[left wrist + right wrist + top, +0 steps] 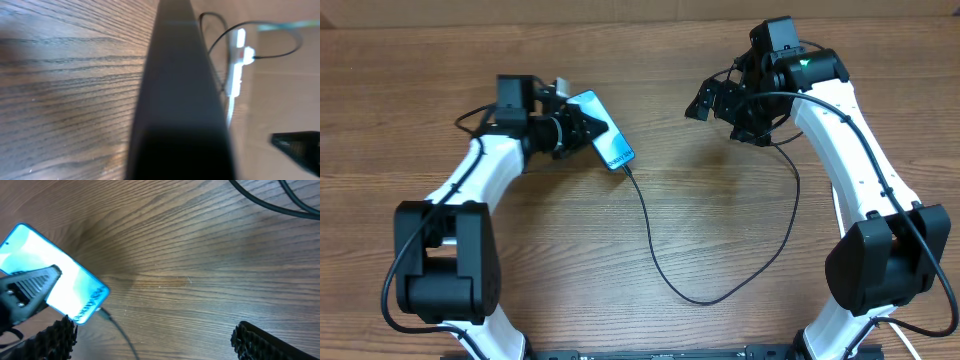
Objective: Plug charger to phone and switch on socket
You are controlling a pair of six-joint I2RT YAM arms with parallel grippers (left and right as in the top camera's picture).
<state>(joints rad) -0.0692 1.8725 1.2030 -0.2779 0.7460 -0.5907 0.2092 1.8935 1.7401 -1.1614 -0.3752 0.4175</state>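
Where the left arm reaches toward the far edge of the desk [650,230], left of centre, the left gripper [578,128] has its jaws closed on the phone [610,148], clamping it across its faces. The right wrist view shows one black finger [30,287] of this gripper lying flat against the lit teal screen. The phone sits at an angle to the desk edges, its lettered short edge turned toward the desk's middle. In the left wrist view it appears only as a dark, blurred slab seen edge-on, so the pads themselves cannot be made out there.

The charger [655,262] meets that lettered short edge with its connector tip [102,312], touching the phone. From there the cable sweeps toward the near edge, loops back past the centre, and runs up under the right arm.

The right gripper [717,103] hangs over the far part of the desk, right of centre and well apart from the phone. Its jaws stand wide open, holding and touching nothing; both ribbed fingertips [260,341] frame bare wood.

The socket [236,70] shows only in the left wrist view, small and blurred, against a pale surface past the wood grain, with a thin black cable reaching its side.
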